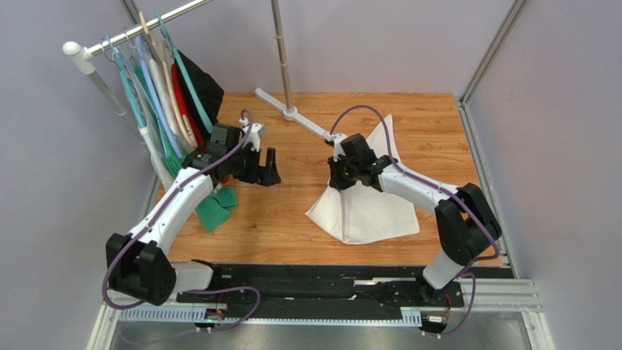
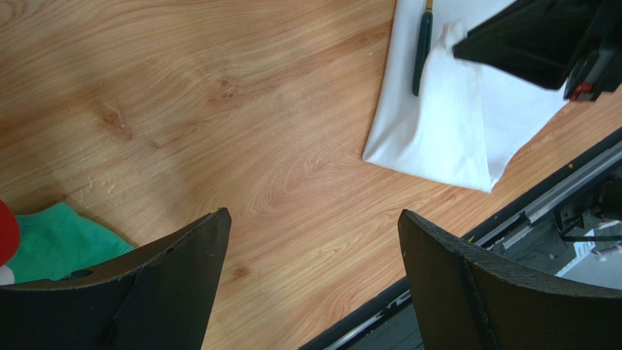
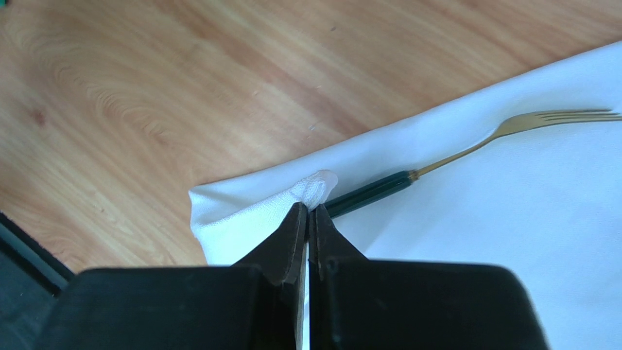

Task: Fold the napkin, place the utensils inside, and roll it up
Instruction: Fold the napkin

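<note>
the white napkin (image 1: 365,208) is lying on the right half of the wooden table (image 1: 292,219), wrinkled, with one pointed end reaching toward the far edge and a broader folded end nearer the arms. a fork (image 3: 394,184) with a dark green handle and gold tines is resting on the napkin. its handle is pointing toward the napkin's left edge and its tines toward the middle of the cloth.

the right gripper (image 3: 306,213) is sitting over the napkin's left edge. its fingers are pressing together on a small raised fold of the cloth, just beside the end of the fork handle. from the left wrist view, that fold of the napkin (image 2: 438,138) is rising in a flap up to the right gripper (image 2: 540,44), and the fork (image 2: 422,51) is lying right beside the flap.

the left gripper (image 2: 312,214) is hovering well to the left of the napkin, over bare wood. its fingers are standing wide apart and gripping nothing. in the top view the left gripper (image 1: 266,171) is pointing toward the napkin.

a green cloth (image 1: 217,206) is lying farther left of the napkin, by the left arm. beyond it a rack of clothes on hangers (image 1: 168,80) is standing at the table's far left corner. a metal pole on a white foot (image 1: 281,51) is rising well to the left of the napkin's far point.
</note>
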Robot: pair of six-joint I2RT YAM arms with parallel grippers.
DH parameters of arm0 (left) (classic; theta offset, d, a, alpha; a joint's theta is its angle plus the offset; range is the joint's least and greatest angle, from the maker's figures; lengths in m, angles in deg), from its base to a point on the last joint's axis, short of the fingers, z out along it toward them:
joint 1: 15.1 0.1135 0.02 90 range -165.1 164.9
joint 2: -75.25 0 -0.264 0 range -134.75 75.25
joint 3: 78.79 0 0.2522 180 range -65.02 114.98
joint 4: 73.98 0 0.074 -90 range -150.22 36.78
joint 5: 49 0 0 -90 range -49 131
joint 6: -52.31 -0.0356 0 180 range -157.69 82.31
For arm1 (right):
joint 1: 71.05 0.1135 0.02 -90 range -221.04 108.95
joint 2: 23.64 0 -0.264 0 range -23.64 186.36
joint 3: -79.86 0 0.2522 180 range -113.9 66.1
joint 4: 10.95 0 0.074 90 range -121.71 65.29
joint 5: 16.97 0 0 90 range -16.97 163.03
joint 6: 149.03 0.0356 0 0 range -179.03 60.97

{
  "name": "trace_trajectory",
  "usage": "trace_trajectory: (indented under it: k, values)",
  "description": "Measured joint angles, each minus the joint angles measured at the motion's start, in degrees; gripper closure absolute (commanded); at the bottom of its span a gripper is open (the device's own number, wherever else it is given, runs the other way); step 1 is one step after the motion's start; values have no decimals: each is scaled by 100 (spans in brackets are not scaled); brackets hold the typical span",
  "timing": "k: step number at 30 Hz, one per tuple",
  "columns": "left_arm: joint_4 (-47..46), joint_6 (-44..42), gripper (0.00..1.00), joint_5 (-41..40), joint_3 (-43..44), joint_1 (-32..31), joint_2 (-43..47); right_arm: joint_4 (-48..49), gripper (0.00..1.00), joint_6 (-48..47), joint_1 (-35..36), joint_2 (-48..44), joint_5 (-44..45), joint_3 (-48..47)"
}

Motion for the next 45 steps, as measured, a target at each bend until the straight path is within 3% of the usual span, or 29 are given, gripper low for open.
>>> trace_trajectory:
  k: [21,41,44,45]
  values:
    - [4,-2,5,105,0,0,-146,-17,100,-424,-1421,1333,-205,-1272]
    - [20,-2,6,155,0,0,-251,-92,100,-439,-1823,1958,-232,-1764]
    - [20,-2,7,179,0,0,-260,-107,91,-435,-1840,1993,-199,-1775]
    - [20,-2,7,188,0,0,-264,-114,73,-435,-1849,1993,-192,-1775]
